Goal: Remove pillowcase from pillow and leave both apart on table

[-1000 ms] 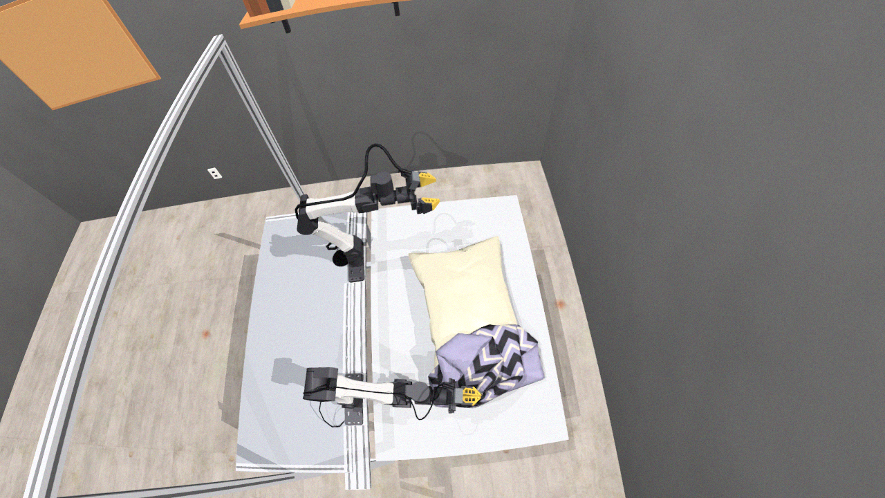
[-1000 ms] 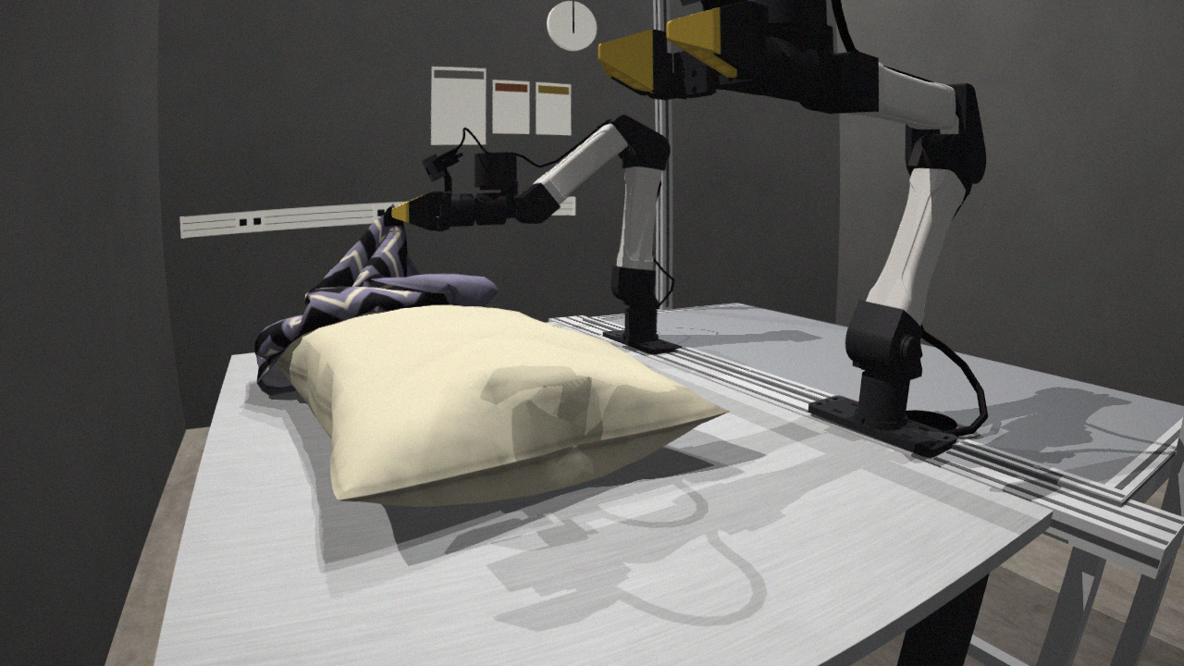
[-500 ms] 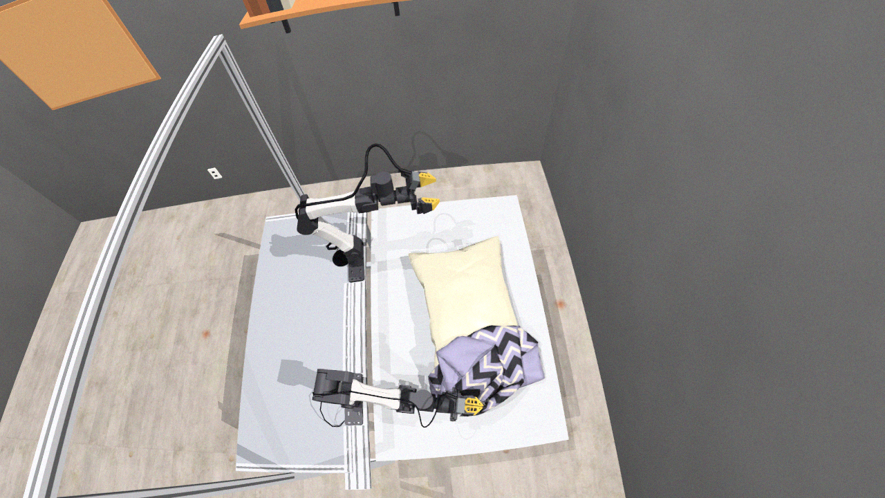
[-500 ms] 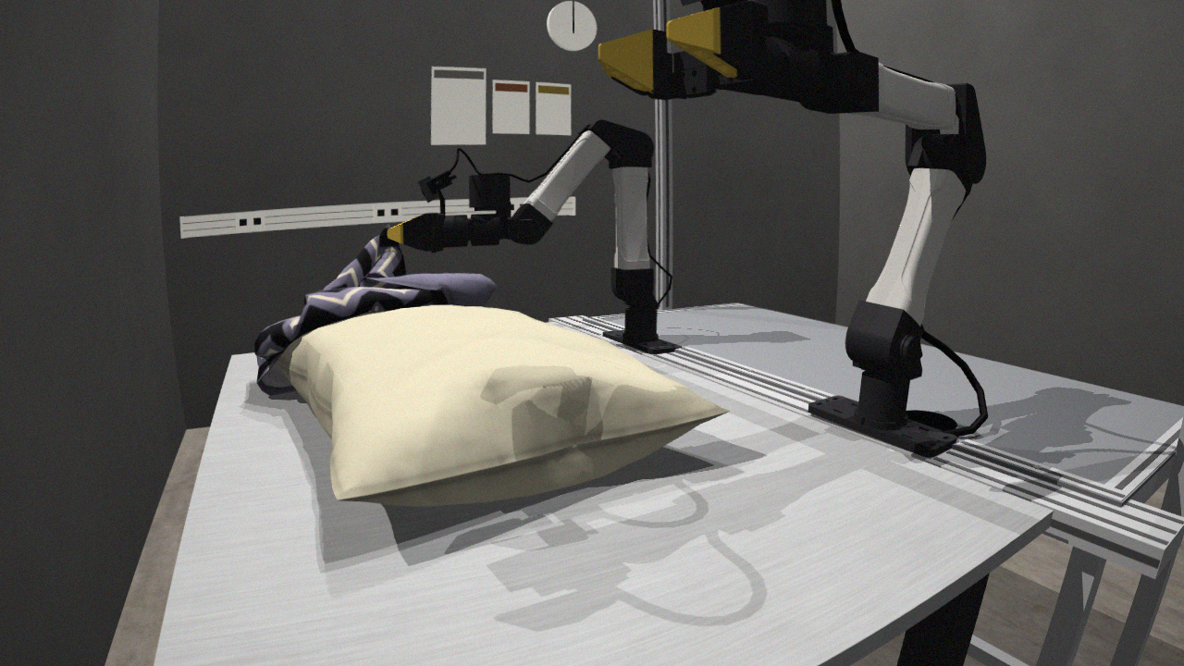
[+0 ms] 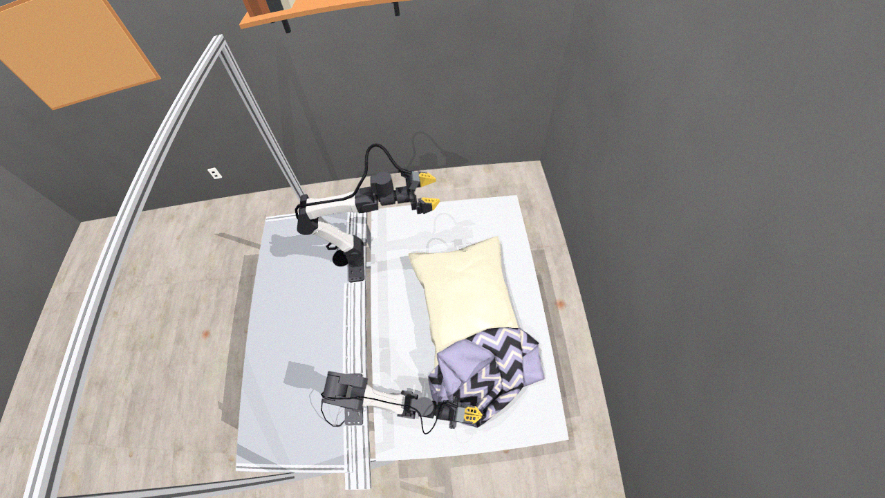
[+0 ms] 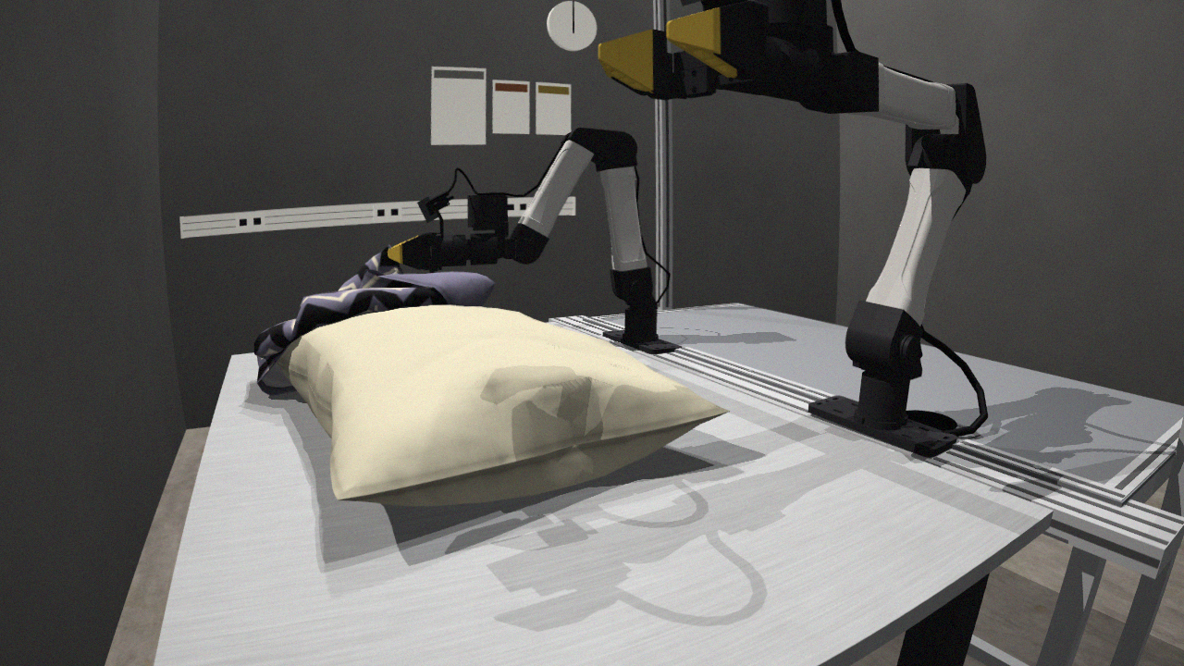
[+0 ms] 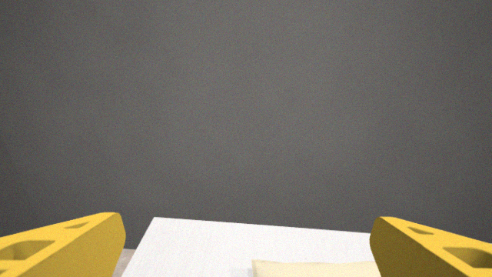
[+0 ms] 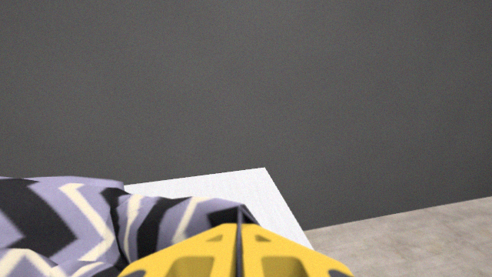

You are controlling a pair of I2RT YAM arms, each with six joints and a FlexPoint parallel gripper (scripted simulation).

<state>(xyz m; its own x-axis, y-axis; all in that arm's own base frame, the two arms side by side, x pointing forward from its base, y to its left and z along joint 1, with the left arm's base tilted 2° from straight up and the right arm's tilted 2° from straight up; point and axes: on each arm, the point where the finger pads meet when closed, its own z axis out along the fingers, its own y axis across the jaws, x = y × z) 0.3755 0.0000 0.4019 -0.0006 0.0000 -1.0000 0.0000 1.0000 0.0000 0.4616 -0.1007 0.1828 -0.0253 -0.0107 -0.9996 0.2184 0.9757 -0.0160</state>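
Top view: my right tool pinches the patterned pillowcase, while my left tool hangs wide and holds nothing.

My right arm rises from its base to a bent elbow, then its forearm slopes down to a nearly level wrist. Its fingers are pressed together on a thin fold of cloth. My left arm reaches out from a raised elbow with its tool roughly level, well above the worktop, beyond the bare end of the cream pillow.

The pillow lies on the worktop, most of its length exposed. The pillowcase is bunched around and over its other end, with plain lilac folds among the chevrons; I see no gap between the two.

Only the exterior view gives me the height of the cloth, lifted in a peak to my right tool; from the top it looks like a flat heap. My right wrist view shows the dark fold between the fingertips, too small to make out in the top view. My left wrist view catches just a strip of the pillow between the widely parted fingers, and none of the pillowcase.
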